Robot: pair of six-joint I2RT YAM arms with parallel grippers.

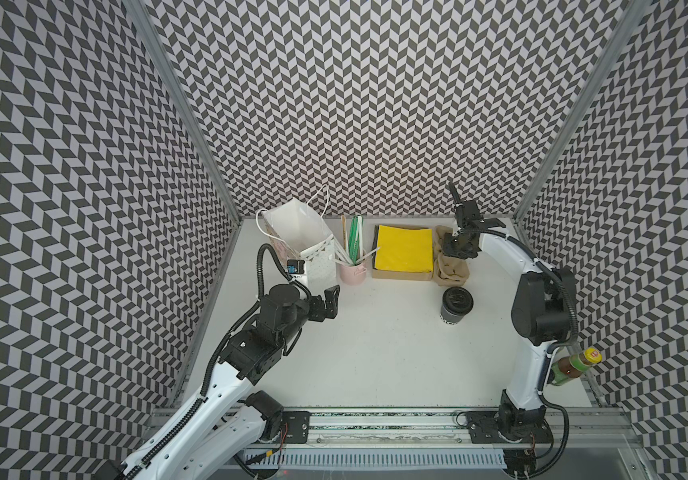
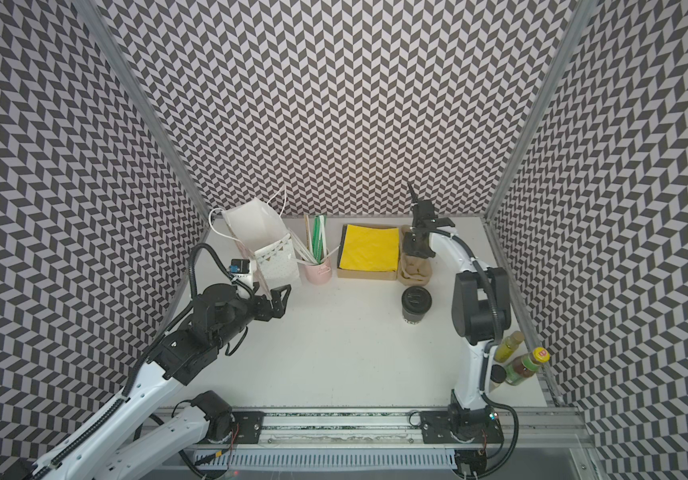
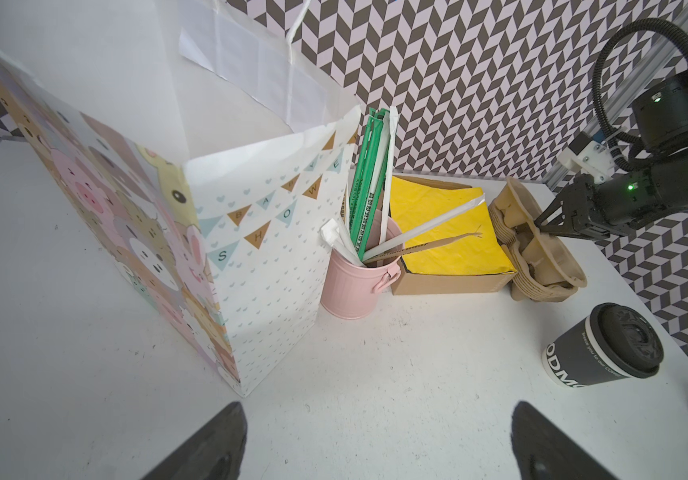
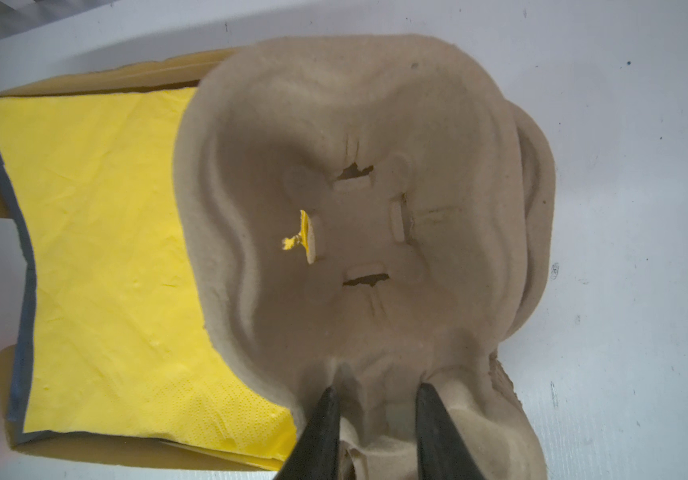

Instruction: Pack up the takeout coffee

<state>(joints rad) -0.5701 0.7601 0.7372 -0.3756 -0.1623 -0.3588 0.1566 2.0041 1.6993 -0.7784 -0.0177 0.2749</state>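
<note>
Coffee in its black cup [image 1: 456, 305] stood upright on the white worktop [image 1: 375, 357], with the round black lid [image 3: 629, 345] on. We saw it in both top views. It was a little way from the right pincer [image 4: 377, 388], on the side toward that arm's base, and just beside the stack [image 3: 542, 286] of brown cup trays. It was well apart from the left pincer [image 3: 375, 405], far across the worktop.

The right pincer sat on the top tray [image 4: 355, 208] of the stack. Its two black fingers [image 4: 323, 436] were nearly together, and they pinched a raised fold in the middle of the tray. The tray looked tipped up, with one edge over the box [image 3: 446, 284] of yellow napkins [image 4: 105, 249] next to the pincer.

The left pincer was wide open and had nothing in it. It hung over bare worktop. Right in front of it stood the paper bag [image 3: 267, 249], open at the top, with its bottom corner near the fingers. Past the bag, farther from this pincer, was the pink cup [image 3: 355, 286] full of straws [image 3: 369, 178].
</note>
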